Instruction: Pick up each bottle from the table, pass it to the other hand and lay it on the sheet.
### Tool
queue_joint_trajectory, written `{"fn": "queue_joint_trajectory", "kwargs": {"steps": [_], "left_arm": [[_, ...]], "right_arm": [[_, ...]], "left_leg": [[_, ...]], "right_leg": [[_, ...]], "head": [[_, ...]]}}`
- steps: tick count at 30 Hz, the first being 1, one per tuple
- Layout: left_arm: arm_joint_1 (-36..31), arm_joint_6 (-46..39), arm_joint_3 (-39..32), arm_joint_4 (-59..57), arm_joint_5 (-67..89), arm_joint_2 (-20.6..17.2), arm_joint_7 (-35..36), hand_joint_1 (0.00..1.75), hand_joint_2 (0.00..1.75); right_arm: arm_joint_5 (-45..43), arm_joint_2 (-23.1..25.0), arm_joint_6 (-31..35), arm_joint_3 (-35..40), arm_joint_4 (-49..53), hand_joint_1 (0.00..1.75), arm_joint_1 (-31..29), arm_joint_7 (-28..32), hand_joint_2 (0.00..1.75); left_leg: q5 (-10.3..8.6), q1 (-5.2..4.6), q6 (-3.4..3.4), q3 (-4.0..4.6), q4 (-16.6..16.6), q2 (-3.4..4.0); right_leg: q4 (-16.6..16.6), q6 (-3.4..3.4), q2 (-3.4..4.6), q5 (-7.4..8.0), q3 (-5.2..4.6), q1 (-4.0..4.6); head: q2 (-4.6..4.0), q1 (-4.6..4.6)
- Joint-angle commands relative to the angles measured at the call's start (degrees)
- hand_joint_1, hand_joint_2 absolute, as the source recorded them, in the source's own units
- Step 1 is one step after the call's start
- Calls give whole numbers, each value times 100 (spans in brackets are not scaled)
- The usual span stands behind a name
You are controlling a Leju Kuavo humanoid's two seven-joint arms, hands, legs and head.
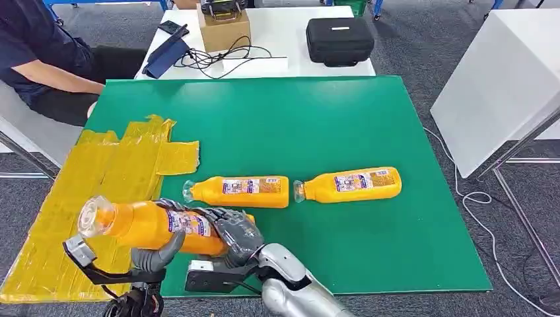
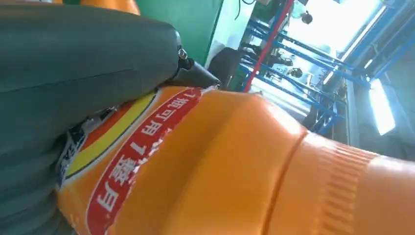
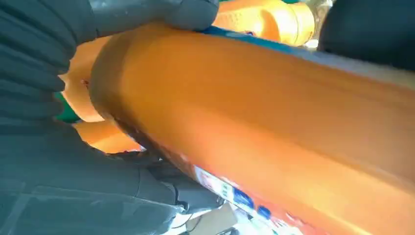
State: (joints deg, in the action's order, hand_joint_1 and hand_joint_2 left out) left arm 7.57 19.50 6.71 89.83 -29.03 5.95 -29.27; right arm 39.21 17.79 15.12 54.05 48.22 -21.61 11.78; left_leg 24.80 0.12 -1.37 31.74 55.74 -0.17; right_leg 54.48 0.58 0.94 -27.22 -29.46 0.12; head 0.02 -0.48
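Gripping one orange plastic bottle (image 1: 148, 226) together, left hand (image 1: 153, 259) & right hand (image 1: 232, 232) both clamped on it, yellow sheet (image 1: 99, 191) just beyond.

Glossy orange plastic bottle (image 1: 148, 224) with paper label, wrinkled shiny yellow sheet (image 1: 99, 191), matt green table (image 1: 317, 125).

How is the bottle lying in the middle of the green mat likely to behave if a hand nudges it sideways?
The middle bottle lies on its side on the smooth green mat, so it would probably roll if its body is round. It looks full of orange liquid, so likely fairly heavy. Its glossy plastic may be slippery.
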Motion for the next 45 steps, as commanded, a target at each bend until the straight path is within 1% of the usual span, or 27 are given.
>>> {"fn": "queue_joint_trajectory", "kwargs": {"steps": [1,2,3,4,5,7,8,10,12,14,16,19,21,24,25,27,32,34,35,36,37,38,40,41,42,44,45], "left_arm": [[-628,-831,-521,50,1190,230,-436,175,175],[-666,-1122,-622,86,1566,214,-521,175,175],[-749,-1939,-742,134,2542,199,-725,175,175],[-812,-1934,-818,150,2550,190,-685,175,175],[-831,-1921,-842,159,2547,175,-656,175,175],[-831,-1921,-842,159,2547,175,-656,175,175],[-831,-1921,-842,159,2547,175,-656,175,175],[-900,-3065,-877,147,3832,183,-850,175,175],[-1132,-4413,-939,-33,5401,-27,-562,175,175],[-1653,-5152,-887,-678,6210,-348,-347,175,175],[-2252,-5950,-808,-1417,7093,-530,-374,175,175],[-2659,-5950,-1208,-1780,7627,-350,-604,175,175],[-2812,-5950,-1877,-1905,8696,-107,-814,175,175],[-2970,-5950,-2217,-2284,10116,-156,-565,175,175],[-3069,-5950,-2210,-2480,10750,-194,-257,175,175],[-3212,-5950,-1855,-2957,11532,-385,371,175,175],[-3212,-5950,-1855,-2957,11532,-385,371,175,175],[-3316,-5950,-1402,-3273,11794,-534,898,175,175],[-3493,-5950,-650,-3949,11903,-907,1616,175,175],[-3685,-5950,-100,-4414,11903,-1015,2146,175,175],[-3685,-5950,-100,-4414,11903,-1015,2146,175,175],[-3756,-5950,226,-4542,11769,-1098,2357,175,175],[-3819,-5950,256,-4754,11878,-1046,2453,175,175],[-4075,-5950,861,-5471,11589,-1116,2923,175,175],[-4036,-5950,776,-5573,11677,-1034,2987,175,175],[-4032,-5950,751,-5815,11639,-1044,3061,175,175],[-3984,-5950,716,-5934,11664,-1041,3102,175,175]], "right_arm": [[-57,-768,-509,-791,1541,0,1145,293,0],[-38,-867,-563,-912,1901,0,1259,294,0],[-24,-944,-588,-1103,2345,0,1416,319,0],[-6,-1025,-780,-1190,2664,0,1503,270,0],[2,-1045,-848,-1218,2760,0,1523,241,0],[2,-1045,-848,-1218,2760,0,1523,241,0],[2,-1045,-848,-1218,2760,0,1523,241,0],[45,-958,-743,-1406,2961,0,1604,324,0],[39,-1106,-760,-1600,3546,0,1573,314,0],[-204,-1340,-789,-1712,3682,0,1373,291,0],[-512,-1567,-781,-1675,3484,0,1182,379,0],[-813,-1671,-742,-1490,3031,0,940,550,0],[-1082,-1666,-722,-1255,2763,0,705,644,0],[-1304,-1697,-759,-1051,2691,0,494,629,0],[-1403,-1718,-798,-977,2676,0,402,616,0],[-1488,-1756,-848,-905,2674,0,316,610,0],[-1488,-1756,-848,-905,2674,0,316,610,0],[-1549,-1793,-880,-877,2714,0,305,615,0],[-1582,-1805,-897,-858,2772,0,322,622,0],[-1590,-1820,-915,-844,2835,0,336,621,0],[-1590,-1820,-915,-844,2835,0,336,621,0],[-1589,-1828,-925,-837,2870,0,347,619,0],[-1589,-1831,-929,-832,2891,0,353,617,0],[-1577,-1809,-998,-845,2931,0,386,626,0],[-1584,-1789,-1030,-866,2928,0,399,604,0],[-1479,-1740,-1071,-884,2930,0,429,600,0],[-1415,-1704,-1142,-897,2932,0,455,582,0]], "left_leg": [[1,13,3,-17,-6,-59],[-1,9,2,-1,-1,-47],[0,8,2,-2,1,-49],[3,12,3,0,5,-55],[-1,12,3,11,7,-55],[5,16,5,-3,11,-63],[0,6,3,1,-2,-31],[7,6,6,-5,2,-25],[7,9,3,-1,7,-40],[-4,1,1,12,4,-38],[-9,2,3,5,-4,-47],[-19,9,6,-8,-6,-76],[-18,7,9,-11,-3,-54],[-13,3,9,-15,-4,-23],[-12,4,11,-20,-5,-20],[-15,0,9,-13,-3,-33],[-13,3,9,-10,0,-36],[-12,3,8,-11,0,-37],[-11,7,9,-15,2,-45],[-15,5,9,-9,0,-47],[-17,7,12,-14,-2,-62],[-20,2,10,-9,-3,-65],[-17,4,10,-8,1,-54],[-17,3,9,-4,1,-45],[-13,7,10,-9,4,-46],[-15,5,10,-16,-2,-62],[-15,-1,10,-17,-6,-48]], "right_leg": [[-24,9,-69,-11,46,12],[-13,6,-53,-8,26,10],[-12,7,-56,-10,27,8],[-12,8,-64,-12,31,12],[-9,7,-60,-9,18,13],[-11,11,-74,-15,39,17],[-8,4,-32,-3,21,8],[-4,7,-32,-6,27,7],[-6,10,-45,-8,31,11],[3,6,-38,-2,8,4],[-4,5,-47,1,19,4],[-17,8,-79,4,45,10],[-12,9,-56,7,43,8],[-5,8,-23,9,39,5],[-7,9,-24,10,44,7],[-1,4,-34,6,36,3],[-2,5,-37,5,34,5],[-2,6,-40,3,36,5],[-4,9,-52,1,45,9],[-3,7,-52,2,38,7],[-7,8,-69,1,47,9],[-4,7,-69,1,41,4],[-3,7,-58,3,37,6],[-1,6,-47,5,29,5],[-3,8,-51,3,38,10],[-9,10,-69,-1,50,7],[-7,7,-49,1,43,1]], "head": [[0,2],[0,2],[0,-2],[0,0],[0,0],[0,7],[0,5],[0,-4],[0,7],[0,4],[0,0],[0,2],[0,0],[0,2],[0,2],[0,2],[0,0],[0,0],[0,2],[0,0],[0,0],[0,2],[0,0],[0,0],[0,0],[0,2],[0,2]]}}
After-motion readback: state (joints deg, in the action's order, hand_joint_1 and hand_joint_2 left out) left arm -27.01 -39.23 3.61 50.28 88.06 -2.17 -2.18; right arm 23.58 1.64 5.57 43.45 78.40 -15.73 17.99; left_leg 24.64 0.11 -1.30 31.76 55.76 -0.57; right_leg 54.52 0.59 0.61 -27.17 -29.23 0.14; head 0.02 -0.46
